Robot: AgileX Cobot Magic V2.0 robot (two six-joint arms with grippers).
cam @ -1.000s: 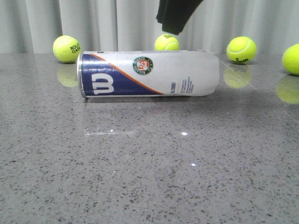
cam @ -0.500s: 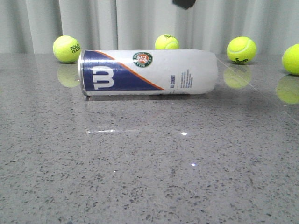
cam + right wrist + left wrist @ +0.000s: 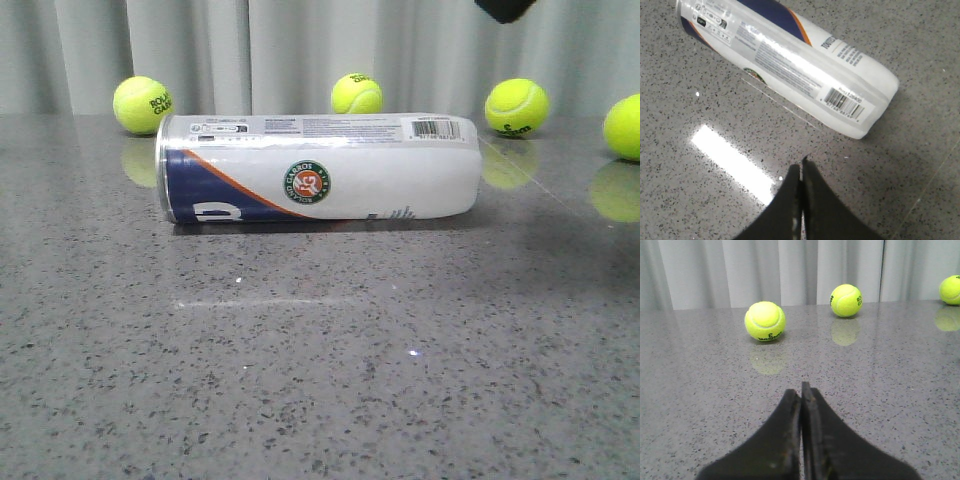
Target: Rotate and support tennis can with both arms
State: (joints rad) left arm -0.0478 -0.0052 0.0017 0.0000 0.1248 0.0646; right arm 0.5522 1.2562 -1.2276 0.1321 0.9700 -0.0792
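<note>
Lying on its side on the grey speckled bench, the tennis can is seen with its silver rim toward the robot's left and its barcode uppermost. The right tool is held above the bench just beside the can's white end, fingers pressed together on nothing. The left tool is likewise closed and empty, with tennis balls beyond it.

The tennis can has rolled, barcode now on top, emblem lower.
</note>
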